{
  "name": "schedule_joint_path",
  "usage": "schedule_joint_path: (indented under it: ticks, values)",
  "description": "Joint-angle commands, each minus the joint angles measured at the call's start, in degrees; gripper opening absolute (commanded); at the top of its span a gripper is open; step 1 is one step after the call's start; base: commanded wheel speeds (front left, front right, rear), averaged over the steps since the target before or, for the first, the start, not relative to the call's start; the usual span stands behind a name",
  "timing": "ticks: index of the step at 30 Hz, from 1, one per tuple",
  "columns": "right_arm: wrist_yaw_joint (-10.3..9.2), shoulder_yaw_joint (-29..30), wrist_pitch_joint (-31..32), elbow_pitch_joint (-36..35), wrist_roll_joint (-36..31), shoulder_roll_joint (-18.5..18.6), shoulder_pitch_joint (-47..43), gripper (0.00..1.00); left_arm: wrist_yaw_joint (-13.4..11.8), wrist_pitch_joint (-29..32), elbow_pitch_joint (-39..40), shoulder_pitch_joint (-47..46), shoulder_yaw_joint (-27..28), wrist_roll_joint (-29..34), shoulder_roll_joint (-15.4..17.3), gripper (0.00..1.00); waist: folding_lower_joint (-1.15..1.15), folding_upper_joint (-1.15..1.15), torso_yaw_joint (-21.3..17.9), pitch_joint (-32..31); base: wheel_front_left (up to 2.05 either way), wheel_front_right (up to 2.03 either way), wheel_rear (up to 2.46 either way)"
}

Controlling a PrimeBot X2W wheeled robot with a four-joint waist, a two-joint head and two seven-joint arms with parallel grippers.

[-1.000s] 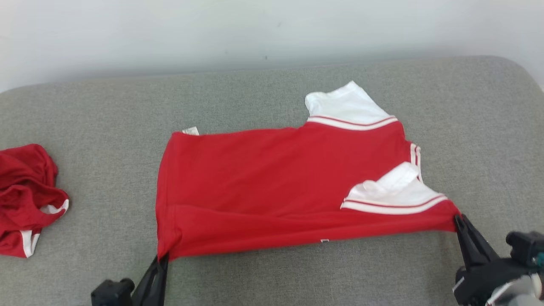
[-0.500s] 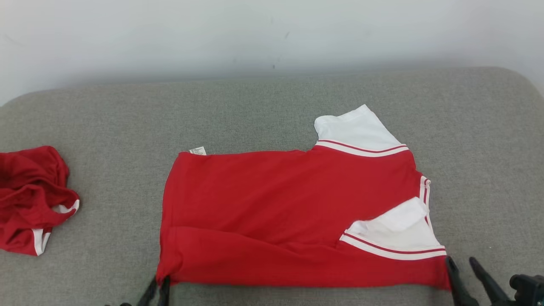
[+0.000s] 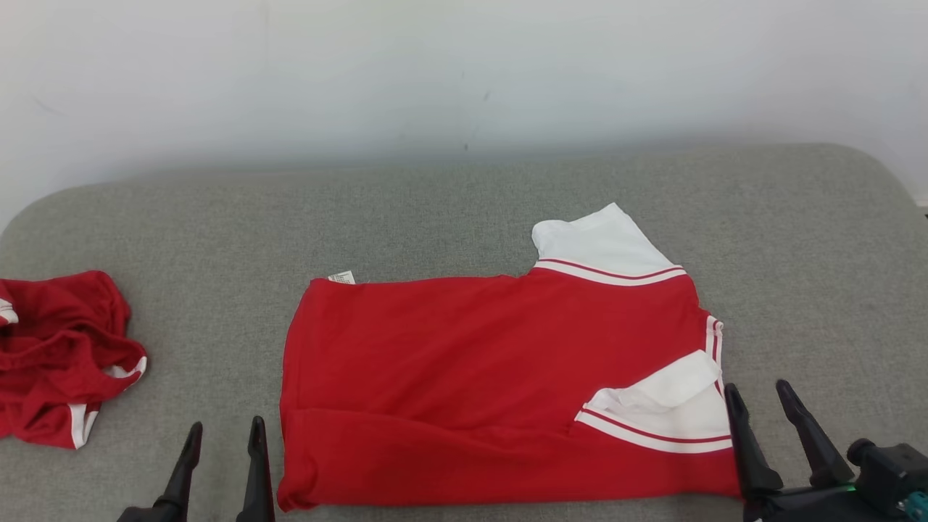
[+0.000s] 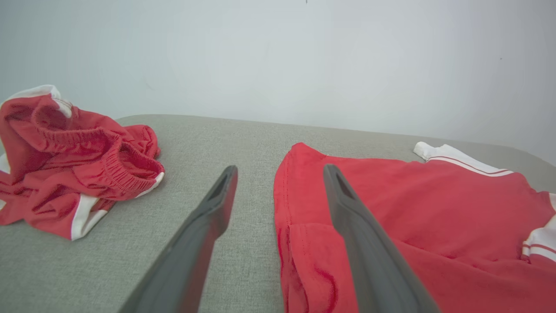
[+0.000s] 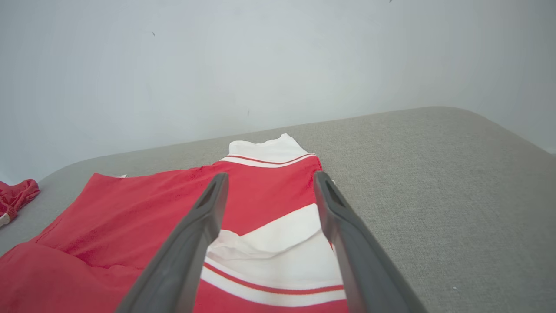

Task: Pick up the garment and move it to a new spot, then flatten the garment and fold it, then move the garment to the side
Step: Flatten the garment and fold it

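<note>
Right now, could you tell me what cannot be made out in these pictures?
Label on the red shirt: head view, print too small to read.
Shirt's near right corner: head view, hidden behind the right gripper.
Crumpled red garment: head view, cut off by the left edge.
Left gripper: head view, its base cut off by the bottom edge.

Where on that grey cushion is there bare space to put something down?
Free: the wide strip between the red shirt and the wall; the right end of the grey cushion, beyond the white sleeves; the gap between shirt and crumpled red shorts. Crowded: the middle and far left.
</note>
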State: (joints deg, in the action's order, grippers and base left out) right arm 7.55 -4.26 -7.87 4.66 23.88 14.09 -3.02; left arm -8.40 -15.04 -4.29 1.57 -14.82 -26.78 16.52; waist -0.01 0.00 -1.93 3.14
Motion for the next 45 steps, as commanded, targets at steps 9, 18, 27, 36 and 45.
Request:
schedule_joint_path:
  ticks: [9,18,27,36,45]
  values:
    - [-0.14,-1.8,-3.6,-0.1,-3.1,-3.0,3.2,1.00,1.4,-0.2,1.7,-0.5,4.7,5.4,-1.8,1.00,0.01,0.00,-0.2,-1.7,0.00,0.00,0.00]
    - [-0.14,-2.0,-5.2,1.9,-6.3,-4.4,4.7,1.00,3.7,-0.2,0.6,-0.2,6.4,8.4,-2.1,1.00,0.01,0.00,-0.1,-2.2,0.00,0.00,0.00]
    - [-0.14,-1.4,-6.0,3.5,-7.4,-5.5,3.8,1.00,5.5,-0.2,-0.5,1.2,8.4,10.4,-3.9,1.00,0.01,0.00,0.5,-2.4,0.00,0.00,0.00]
    - [-0.14,-1.9,-6.2,4.3,-7.5,-5.7,3.7,1.00,7.0,-0.2,-1.5,1.4,9.5,11.9,-5.1,1.00,0.01,0.00,0.8,-2.8,0.00,0.00,0.00]
    - [-0.14,-2.2,-6.1,4.4,-7.6,-5.8,4.0,1.00,8.1,-0.2,-2.3,0.6,10.5,12.5,-5.7,1.00,0.01,0.00,0.8,-2.2,0.00,0.00,0.00]
